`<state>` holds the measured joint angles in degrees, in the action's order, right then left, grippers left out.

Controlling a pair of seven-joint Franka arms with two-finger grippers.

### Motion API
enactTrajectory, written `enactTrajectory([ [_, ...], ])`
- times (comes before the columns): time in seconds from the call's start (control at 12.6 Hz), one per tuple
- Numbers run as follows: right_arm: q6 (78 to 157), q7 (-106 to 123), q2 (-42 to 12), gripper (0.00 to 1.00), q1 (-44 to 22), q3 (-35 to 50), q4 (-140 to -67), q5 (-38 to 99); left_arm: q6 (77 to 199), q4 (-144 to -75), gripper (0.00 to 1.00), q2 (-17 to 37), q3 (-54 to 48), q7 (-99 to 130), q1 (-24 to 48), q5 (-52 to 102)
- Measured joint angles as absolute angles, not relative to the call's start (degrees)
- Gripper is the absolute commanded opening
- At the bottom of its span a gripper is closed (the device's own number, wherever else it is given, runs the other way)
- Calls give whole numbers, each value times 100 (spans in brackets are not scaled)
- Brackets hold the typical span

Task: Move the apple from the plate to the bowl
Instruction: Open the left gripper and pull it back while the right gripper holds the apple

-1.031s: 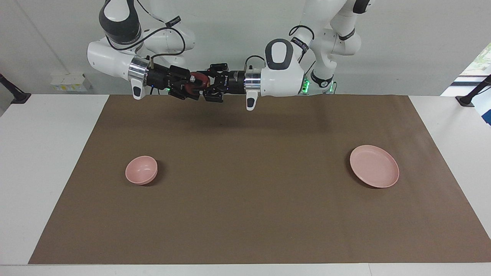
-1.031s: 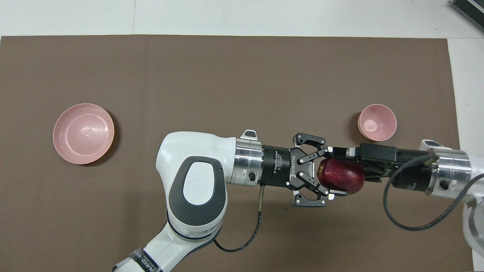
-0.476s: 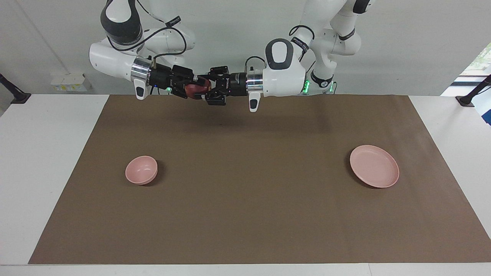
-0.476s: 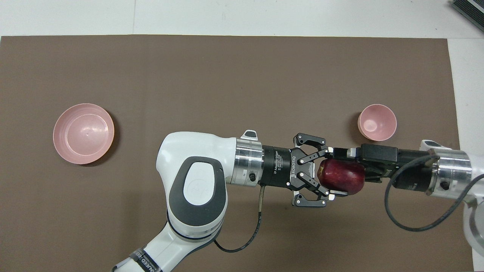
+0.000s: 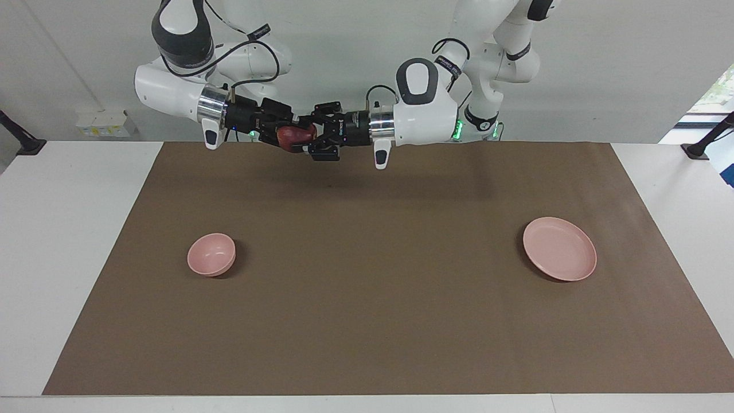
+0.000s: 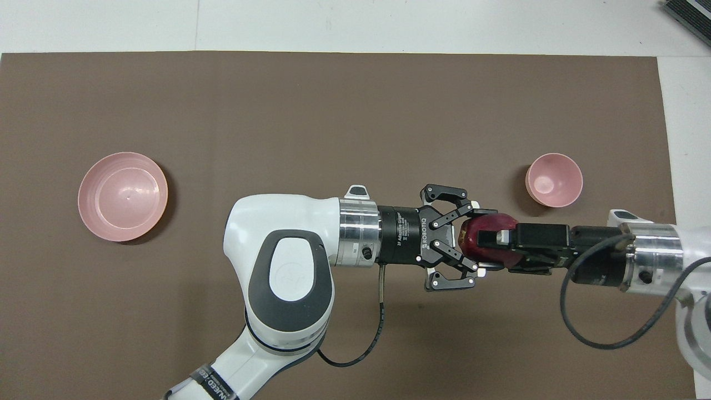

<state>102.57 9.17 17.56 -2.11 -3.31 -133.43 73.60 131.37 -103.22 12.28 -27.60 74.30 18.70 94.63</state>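
Start wide: the white table (image 5: 74, 241) carries a matte brown mat (image 5: 367, 321), flat and slightly grainy, a surface that won't let crockery skate. On it, toward the left arm's end, sits the plate (image 5: 559, 249), shallow, pale pink, smooth with a low rim, and empty. Well apart from it, toward the right arm's end, sits the bowl (image 5: 211, 253), the same glossy pink but deep and narrow, also empty. Now look up: the apple (image 5: 295, 136) is in the air over the mat, between the two arms. The left gripper (image 5: 312, 136) has its jaws clenched on one end of the fruit, and the right gripper (image 5: 282, 133) has its jaws clamped on it from the other side, so you've got a double hold. It's a dark red, waxy, rounded thing. I'd judge it firm, fairly light, and slippery on the skin, likely to bruise under a hard pinch. Your best purchase is across the widest girth, pads square on. The bowl leaves little margin around it, so you'll want to lower it centred.
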Motion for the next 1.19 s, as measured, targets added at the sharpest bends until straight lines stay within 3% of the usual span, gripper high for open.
enactTrajectory([
  [0.08,10255,917,1757,67,-210,-332,-13342,7261,13179,-10312,100,1232,-2753,7423,1904,9333],
  [0.16,10249,917,1757,75,-209,-338,-13342,7192,13241,-10294,100,1233,-2750,7427,1940,9202],
  [0.24,10250,903,1755,54,-209,-334,-13340,7191,13273,-10280,100,1234,-2752,7421,1973,9088],
  [0.32,10253,895,1752,25,-210,-327,-13331,7192,13278,-10275,100,1234,-2757,7421,2007,9020],
  [0.4,10254,895,1749,5,-210,-326,-13324,7192,13290,-10276,100,1237,-2754,7421,2015,9007],
  [0.48,10254,895,1748,0,-210,-325,-13318,7192,13291,-10284,100,1251,-2733,7423,2010,8981],
  [0.87,10478,768,1717,0,-199,-330,-13305,6811,13241,-10327,100,1342,-2626,7437,1685,7455],
  [1.19,11111,642,1457,0,-75,-355,-13126,4970,12688,-10338,100,1408,-2607,7428,953,6076],
])
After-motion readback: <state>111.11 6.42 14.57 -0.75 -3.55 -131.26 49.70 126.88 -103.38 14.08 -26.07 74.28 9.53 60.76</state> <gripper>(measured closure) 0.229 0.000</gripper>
